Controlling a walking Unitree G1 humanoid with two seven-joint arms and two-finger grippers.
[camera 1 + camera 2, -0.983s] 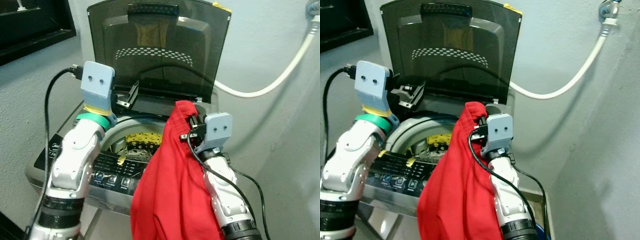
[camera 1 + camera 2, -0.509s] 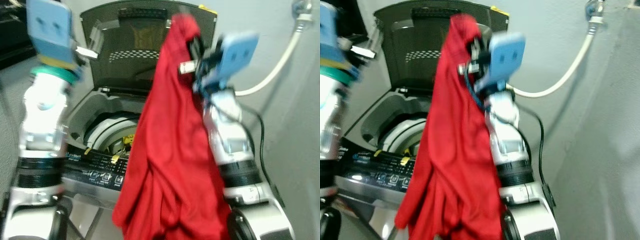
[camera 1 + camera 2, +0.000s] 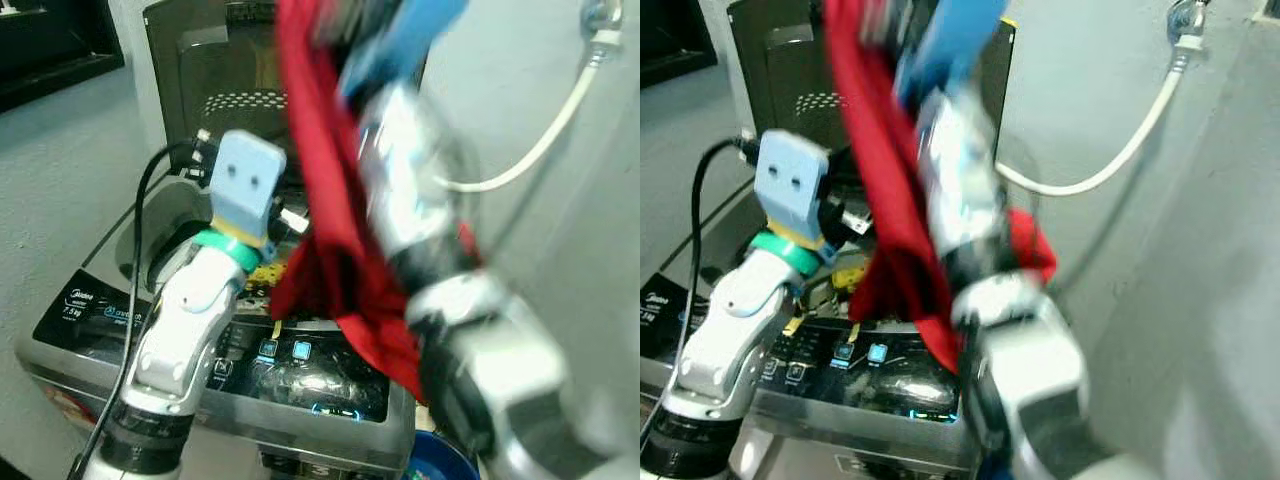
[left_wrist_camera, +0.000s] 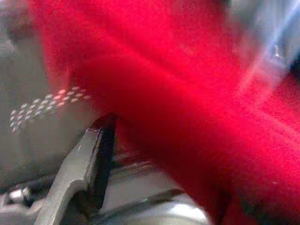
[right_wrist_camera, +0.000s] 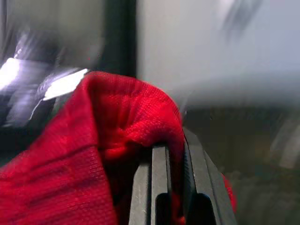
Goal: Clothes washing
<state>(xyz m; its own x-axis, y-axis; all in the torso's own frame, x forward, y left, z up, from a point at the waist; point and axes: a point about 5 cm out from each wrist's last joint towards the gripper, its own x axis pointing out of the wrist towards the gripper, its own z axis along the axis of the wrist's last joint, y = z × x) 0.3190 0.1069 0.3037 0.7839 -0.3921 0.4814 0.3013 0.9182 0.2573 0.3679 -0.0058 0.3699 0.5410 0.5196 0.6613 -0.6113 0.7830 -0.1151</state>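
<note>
A red garment (image 3: 318, 190) hangs in front of the washing machine's raised lid (image 3: 185, 70), its lower folds draping over the drum opening (image 3: 262, 280). My right gripper (image 5: 171, 151) is shut on a bunched fold of the red garment (image 5: 126, 126); that arm (image 3: 420, 210) is raised high and blurred. My left gripper (image 3: 288, 220) sits low over the drum opening, just left of the cloth. One left finger (image 4: 96, 157) stands off to the side, open, with red cloth close in front of it.
The top-loading washer has a dark control panel (image 3: 300, 365) along its near edge. A white hose (image 3: 540, 150) curves from a wall tap down behind the machine. A dark window frame (image 3: 50, 50) is at the upper left, and a blue object (image 3: 440, 468) lies on the floor.
The right arm has lifted the red garment higher and swung it over the drum. The left arm has moved sideways toward the middle. The camera has shifted too.
</note>
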